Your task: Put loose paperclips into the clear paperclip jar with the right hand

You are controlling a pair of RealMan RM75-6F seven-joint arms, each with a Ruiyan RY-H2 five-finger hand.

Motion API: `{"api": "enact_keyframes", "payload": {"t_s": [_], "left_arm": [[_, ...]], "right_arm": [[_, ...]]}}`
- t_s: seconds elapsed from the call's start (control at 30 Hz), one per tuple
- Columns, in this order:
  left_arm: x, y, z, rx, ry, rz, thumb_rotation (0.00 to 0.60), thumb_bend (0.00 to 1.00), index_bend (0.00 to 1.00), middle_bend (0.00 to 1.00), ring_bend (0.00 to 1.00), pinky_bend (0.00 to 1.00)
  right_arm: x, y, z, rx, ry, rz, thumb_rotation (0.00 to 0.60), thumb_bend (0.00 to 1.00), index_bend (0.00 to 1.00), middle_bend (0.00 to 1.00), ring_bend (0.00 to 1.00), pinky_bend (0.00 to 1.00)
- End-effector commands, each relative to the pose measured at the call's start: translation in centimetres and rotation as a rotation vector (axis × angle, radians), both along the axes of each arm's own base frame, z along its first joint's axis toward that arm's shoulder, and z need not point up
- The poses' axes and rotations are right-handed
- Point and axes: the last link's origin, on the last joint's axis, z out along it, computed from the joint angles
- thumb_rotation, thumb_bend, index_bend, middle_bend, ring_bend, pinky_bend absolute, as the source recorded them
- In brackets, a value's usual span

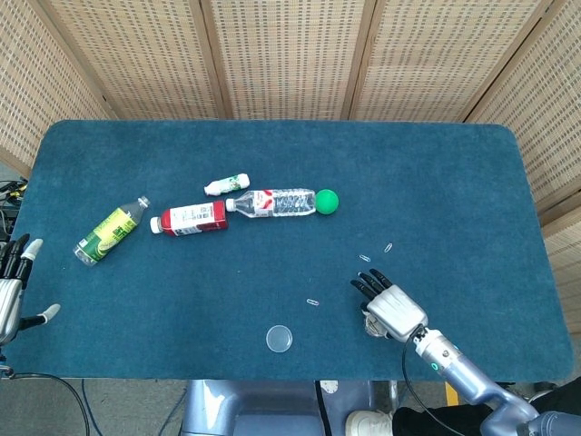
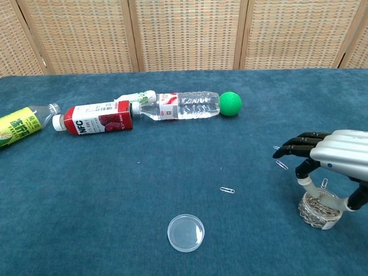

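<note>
The clear paperclip jar (image 2: pixel 320 209), full of clips, stands near the table's front right; in the head view the jar (image 1: pixel 371 325) is mostly hidden under my right hand (image 1: pixel 391 306). That right hand (image 2: pixel 337 152) hovers just over the jar mouth, thumb and a finger curved down around it. One paperclip (image 2: pixel 324 183) lies on the cloth just behind the jar, by the thumb. More loose paperclips lie on the cloth: one (image 2: pixel 227 190) at centre and one (image 2: pixel 282 165) under the fingertips. My left hand (image 1: pixel 11 292) rests at the far left edge, fingers apart.
The jar's round clear lid (image 2: pixel 186 232) lies near the front edge. Further back lie a water bottle (image 2: pixel 179 106), a red NFC bottle (image 2: pixel 95 118), a yellow-green bottle (image 2: pixel 20 127), a small white bottle (image 2: pixel 138 96) and a green ball (image 2: pixel 230 103).
</note>
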Motion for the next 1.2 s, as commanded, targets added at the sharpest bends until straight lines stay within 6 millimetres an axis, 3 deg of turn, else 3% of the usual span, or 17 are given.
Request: {"api": "enact_keyframes", "payload": {"t_s": [0.03, 0.13, 0.47, 0.73, 0.87, 1.2], "left_arm": [[0.0, 0.0, 0.0, -0.001, 0.001, 0.001, 0.6, 0.0, 0.0, 0.0, 0.0, 0.0], [0.0, 0.0, 0.0, 0.0, 0.002, 0.0, 0.6, 0.0, 0.0, 0.0, 0.0, 0.0], [0.0, 0.0, -0.1, -0.002, 0.002, 0.0, 0.6, 0.0, 0.0, 0.0, 0.0, 0.0], [0.0, 0.0, 0.0, -0.001, 0.001, -0.001, 0.6, 0.0, 0.0, 0.0, 0.0, 0.0], [0.0, 0.0, 0.0, 0.0, -0.001, -0.002, 0.6, 0.0, 0.0, 0.0, 0.0, 0.0], [0.0, 0.1, -0.1, -0.005, 0.003, 0.002, 0.6, 0.0, 0.0, 0.0, 0.0, 0.0]], "right_arm": [[0.0, 0.0, 0.1, 0.001, 0.007, -0.003, 0.6, 0.35, 0.56, 0.08, 0.0, 0.0], [0.0, 0.1, 0.1, 0.001, 0.008, -0.004, 0.6, 0.29, 0.51, 0.08, 0.0, 0.0], [0.4, -0.1, 0.6, -0.021, -0.008, 0.001, 0.6, 0.29, 0.49, 0.08, 0.0, 0.0], [1.0, -2.1, 2.0, -0.088, -0.059, -0.022, 0.6, 0.29, 0.49, 0.08, 0.0, 0.0], [0.1, -4.0, 2.2, -0.105, -0.023, -0.061, 0.6, 0.29, 0.49, 0.08, 0.0, 0.0], [-2.3, -5.5, 0.8, -0.046, 0.052, -0.077, 0.6, 0.29, 0.49, 0.08, 0.0, 0.0]]}}
